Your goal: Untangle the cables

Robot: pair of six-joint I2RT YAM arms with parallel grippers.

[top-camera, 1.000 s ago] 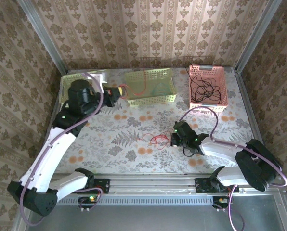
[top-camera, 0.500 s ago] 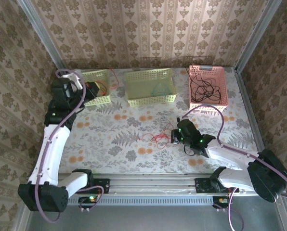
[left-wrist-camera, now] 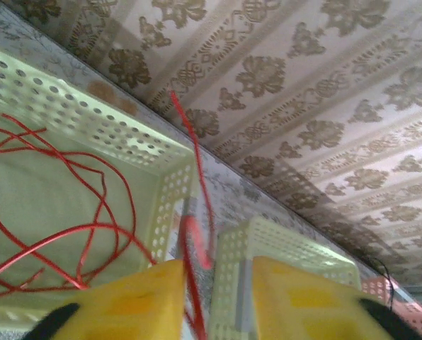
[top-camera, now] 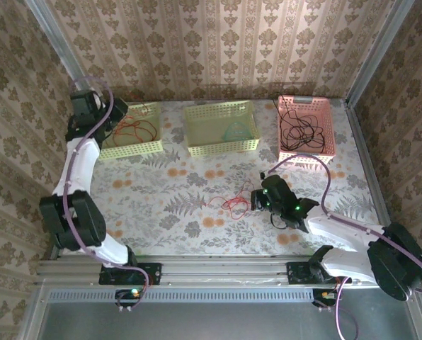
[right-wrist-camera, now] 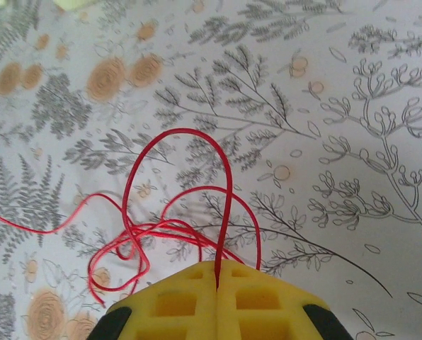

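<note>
Left arm (top-camera: 76, 166) has swung from the middle of the back row to the upper left of the top view, and its load has gone with it: the first red cable (top-camera: 137, 127) now lies in the left basket (top-camera: 133, 150), where half a second ago it only trailed at the rim. Left claw (left-wrist-camera: 214, 283) has released. Its yellow fingers stand apart with one blurred red strand loose in the gap, held by neither. That strand stands nearly upright in the wrist frame and crosses the basket's right wall. The rest of the cable is curled in wide loops on the basket floor with no single long axis. Judgement: colours are being sorted one to a basket. The middle basket (top-camera: 225, 146) holds the teal cable (top-camera: 232, 131) and the pink basket (top-camera: 306, 157), upper right, holds the black cable (top-camera: 299, 127). Centre right on the worktop (top-camera: 161, 191), the second red cable (top-camera: 229, 205) sprawls with its long axis roughly left–right, its right end at the right claw (top-camera: 255, 204). Right claw is clenched on it. In the wrist view a strand rises straight up out of the closed jaws into a tall loop. Judgement: pinned there so the left arm can return and draw it free.
</note>
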